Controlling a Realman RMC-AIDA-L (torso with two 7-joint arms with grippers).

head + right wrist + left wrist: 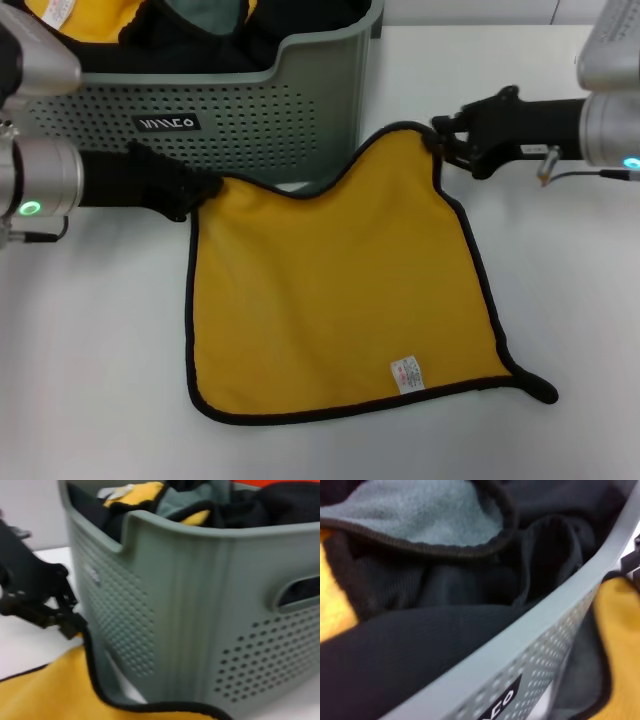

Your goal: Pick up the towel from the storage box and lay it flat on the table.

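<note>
While one yellow towel lies spread on the worktop, both tools, left and right, grip its far corners. One box bears an unreadable black label; the towel carries one white tag.

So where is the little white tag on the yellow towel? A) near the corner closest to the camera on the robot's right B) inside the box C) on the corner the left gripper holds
A: the white tag sits low on the yellow towel, toward the robot's right, far from both grippers.
</note>
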